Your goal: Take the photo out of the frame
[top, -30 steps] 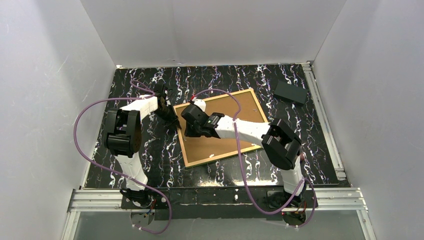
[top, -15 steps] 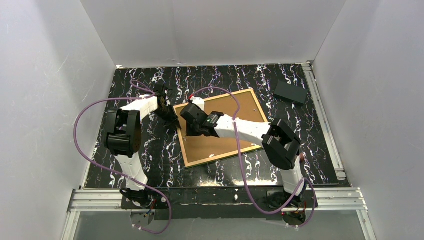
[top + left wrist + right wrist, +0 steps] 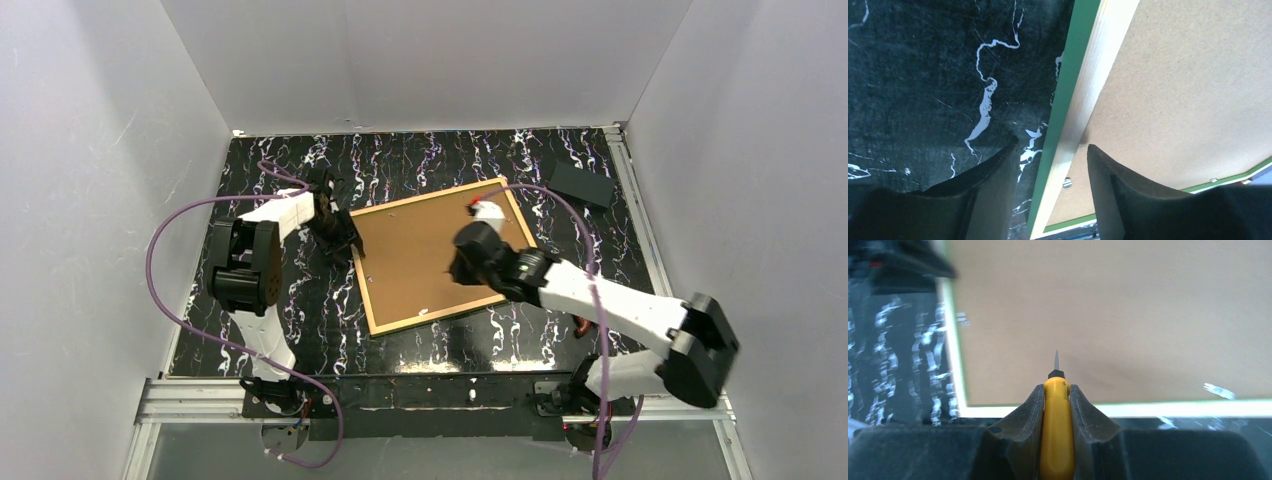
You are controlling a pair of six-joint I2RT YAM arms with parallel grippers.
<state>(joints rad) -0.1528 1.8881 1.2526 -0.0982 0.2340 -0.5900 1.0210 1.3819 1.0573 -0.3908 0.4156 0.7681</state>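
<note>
**Fibreboard side up, photo hidden beneath**

Face down on the counter point(image 3: 300, 300) lies the green-edged frame point(image 3: 1070, 85), brown backing panel point(image 3: 420, 255) uppermost, so I judge the photo sits underneath, unseen. My left gripper point(image 3: 1053, 147) stands open astride the frame's left rail, probably to steady it. My right gripper point(image 3: 1056, 390) clamps a yellow-handled tool point(image 3: 1056, 435) with its thin tip over the backing, presumably for prying tabs.

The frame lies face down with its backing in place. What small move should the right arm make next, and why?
Probably carry the yellow tool in the right pincer away to the right, off the frame: the arm is already swinging that way, and the tip still hovers over the brown backing.
</note>
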